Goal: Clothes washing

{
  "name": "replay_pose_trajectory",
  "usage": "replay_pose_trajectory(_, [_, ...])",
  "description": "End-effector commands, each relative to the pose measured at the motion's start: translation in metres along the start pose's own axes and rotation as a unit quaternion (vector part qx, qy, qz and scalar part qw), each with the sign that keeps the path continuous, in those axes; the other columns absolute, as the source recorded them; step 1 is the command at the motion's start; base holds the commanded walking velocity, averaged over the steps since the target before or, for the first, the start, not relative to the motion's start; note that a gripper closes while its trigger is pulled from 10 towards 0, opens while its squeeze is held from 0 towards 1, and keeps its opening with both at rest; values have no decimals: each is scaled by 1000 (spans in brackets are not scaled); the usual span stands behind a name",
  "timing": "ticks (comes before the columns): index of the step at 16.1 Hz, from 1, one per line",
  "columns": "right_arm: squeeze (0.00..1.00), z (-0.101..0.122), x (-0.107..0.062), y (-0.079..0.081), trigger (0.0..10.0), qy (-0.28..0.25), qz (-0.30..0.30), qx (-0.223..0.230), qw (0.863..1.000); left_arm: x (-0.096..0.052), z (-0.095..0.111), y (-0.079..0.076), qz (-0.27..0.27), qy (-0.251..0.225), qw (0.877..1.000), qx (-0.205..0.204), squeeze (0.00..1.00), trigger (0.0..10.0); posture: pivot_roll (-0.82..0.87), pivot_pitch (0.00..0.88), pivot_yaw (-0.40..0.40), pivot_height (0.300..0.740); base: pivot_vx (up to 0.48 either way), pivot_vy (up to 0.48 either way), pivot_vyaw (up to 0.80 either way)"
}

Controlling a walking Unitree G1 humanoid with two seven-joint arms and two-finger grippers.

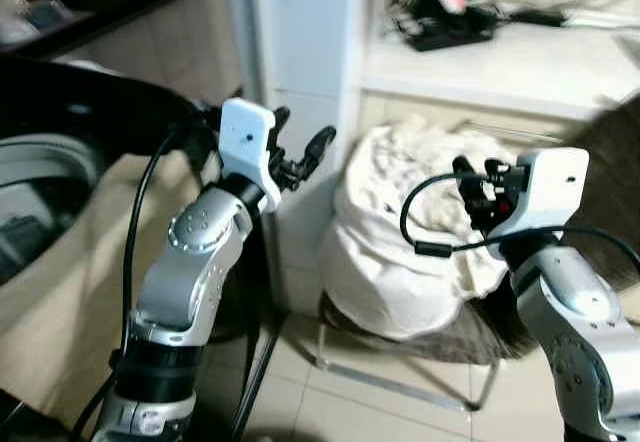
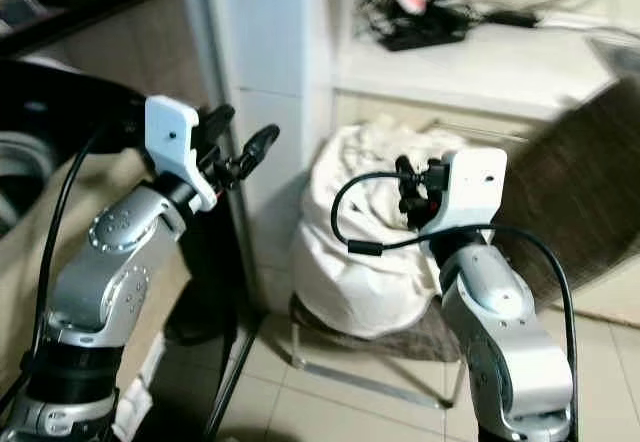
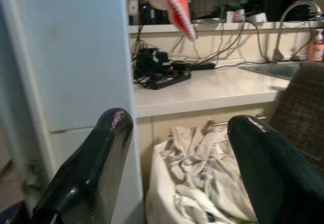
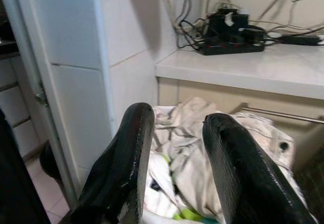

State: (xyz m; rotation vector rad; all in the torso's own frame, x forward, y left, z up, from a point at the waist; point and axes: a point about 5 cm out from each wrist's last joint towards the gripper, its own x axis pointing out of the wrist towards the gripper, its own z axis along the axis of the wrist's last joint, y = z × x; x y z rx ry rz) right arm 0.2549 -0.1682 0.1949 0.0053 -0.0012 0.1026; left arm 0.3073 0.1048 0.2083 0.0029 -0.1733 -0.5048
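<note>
- White and cream laundry (image 1: 400, 232) is heaped in one pale bag (image 1: 375, 292), which stands on a dark mat (image 1: 440, 337) over a low metal frame (image 1: 400, 377) on the tiled floor (image 1: 330, 412), centre-right, against the cabinet under a white counter (image 1: 500, 67).
- From the right wrist view, a green bit of cloth (image 4: 185, 215) shows among the pale pieces low in the pile.
- One washing machine (image 1: 60, 122) with a dark rim sits at far left; its front is a smooth beige panel.
- Two silver arms are raised with elbows bent.
- Left gripper (image 1: 300, 157) is held up in front of the white pillar (image 1: 300, 52), to the left of the bag, its two black fingers (image 3: 96, 168) spread apart and holding nothing.
- Right gripper (image 1: 478, 187) hovers just in front of the laundry heap near its top, fingers (image 4: 126, 158) parted, empty; whether it touches the cloth cannot be told.
- One black power strip (image 3: 164, 77) with tangled cables lies on the counter, far side; a red item (image 3: 174, 3) hangs above it.
- One tap (image 3: 291, 19) and a sink sit further right.
</note>
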Motion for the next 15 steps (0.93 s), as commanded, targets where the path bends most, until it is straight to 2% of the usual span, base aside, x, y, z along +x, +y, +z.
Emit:
replay_pose_trajectory(1, [0, -1, 2, -3, 10000, 6, -5, -1, 1000, 1, 1, 0, 7, 3, 1000, 7, 0, 10000, -126, 0, 28, 740, 0, -274, 0])
replay_pose_trajectory(2, [0, -2, 3, -6, 10000, 13, -10, -8, 1000, 1, 0, -1, 8, 5, 1000, 9, 0, 10000, -126, 0, 28, 740, 0, -480, 0])
replay_pose_trajectory(9, [0, 0, 7, -12, 10000, 11, -18, -15, 1000, 3, -1, -2, 17, 10, 1000, 6, 0, 10000, -125, 0, 34, 740, 0, -480, 800])
replay_pose_trajectory(10, [0, 0, 7, -14, 10000, 9, -24, -4, 1000, 4, -3, 0, 26, 16, 1000, 7, 0, 10000, -125, 0, 34, 740, 0, -420, 0])
replay_pose_trajectory(11, [0, -3, 8, -15, 10000, 19, -24, -1, 1000, 4, -12, 6, 61, 55, 997, -13, 0, 10000, -123, 0, 33, 740, 0, 0, 0])
replay_pose_trajectory(12, [0, -5, 8, -15, 10000, 32, -19, -7, 999, 4, -17, 7, 72, 74, 995, -9, 0, 10000, -121, 0, 33, 740, 0, 0, 0])
replay_pose_trajectory(15, [0, -12, 8, -12, 10000, 48, -12, -7, 999, 3, -16, 7, 69, 70, 995, -16, 0, 10000, -118, 0, 32, 740, 0, 0, 0])
